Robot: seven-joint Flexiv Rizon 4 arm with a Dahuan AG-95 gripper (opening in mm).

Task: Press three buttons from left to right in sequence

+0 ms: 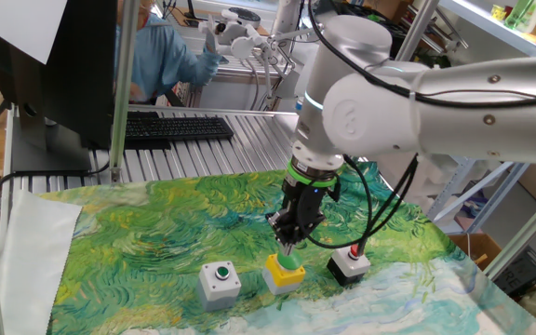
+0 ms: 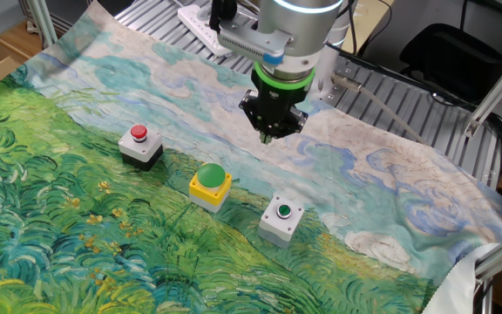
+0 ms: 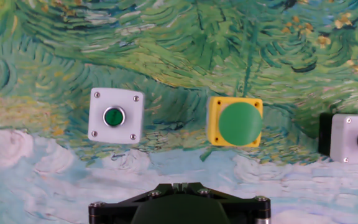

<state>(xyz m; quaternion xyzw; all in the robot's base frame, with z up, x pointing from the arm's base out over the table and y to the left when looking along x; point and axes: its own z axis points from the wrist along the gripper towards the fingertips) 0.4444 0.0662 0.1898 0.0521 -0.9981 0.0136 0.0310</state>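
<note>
The three buttons sit in a row on the painted cloth (image 2: 77, 227) in the lower middle of the frame: the grey box (image 1: 220, 284) at the left, the yellow box (image 1: 284, 273) with the big green dome in the centre, the black box (image 1: 349, 264) with the red cap at the right. The gripper (image 1: 288, 244) hangs just above the yellow box, fingers closed on nothing. These boxes look light, stiff and smooth, so they may slide — I think one should not grasp them but push straight down on the cap's centre.

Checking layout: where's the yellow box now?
The yellow box sits mid-row on the painted cloth, grey box to its left and black box to its right in the hand view.
</note>
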